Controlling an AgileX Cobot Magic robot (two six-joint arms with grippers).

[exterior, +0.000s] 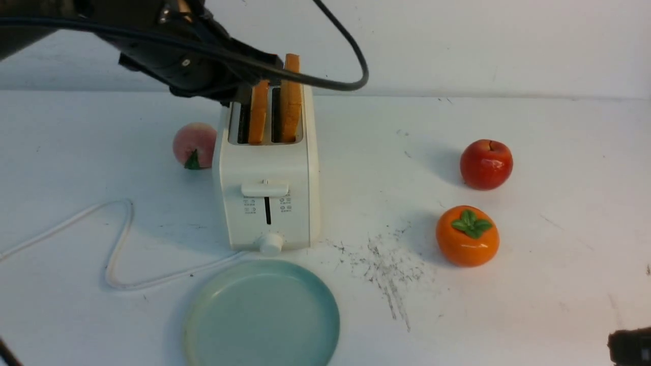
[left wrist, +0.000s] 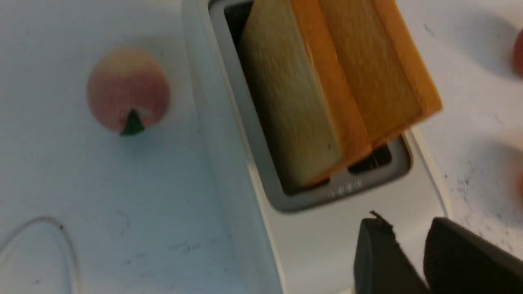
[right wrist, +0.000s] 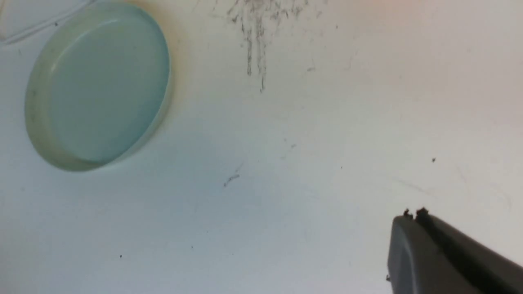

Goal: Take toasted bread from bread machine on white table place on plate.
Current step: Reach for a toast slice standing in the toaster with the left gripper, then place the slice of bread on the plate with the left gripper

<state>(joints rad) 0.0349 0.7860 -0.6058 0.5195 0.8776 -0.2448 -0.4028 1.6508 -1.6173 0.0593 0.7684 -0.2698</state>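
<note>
Two slices of toasted bread (exterior: 259, 112) stand upright in the slots of the bread machine (exterior: 267, 173). The left arm reaches in from 10 o'clock above the slots. The left gripper (left wrist: 404, 224) has its jaws slightly parted and holds nothing. The right gripper (right wrist: 412, 214) is closed and empty above the white table (exterior: 508, 305). The plate (exterior: 262, 315) lies at the machine's 6 o'clock, near its front edge. The apple (exterior: 486, 164) sits well apart at 3 o'clock.

A: Space round bread machine (exterior: 267, 203)?
B: Peach (exterior: 195, 145) close on L, cord (exterior: 119, 239) loops front-L, plate (exterior: 262, 315) just in front. R side clear to apple (exterior: 486, 164) & persimmon (exterior: 467, 235), well apart.
</note>
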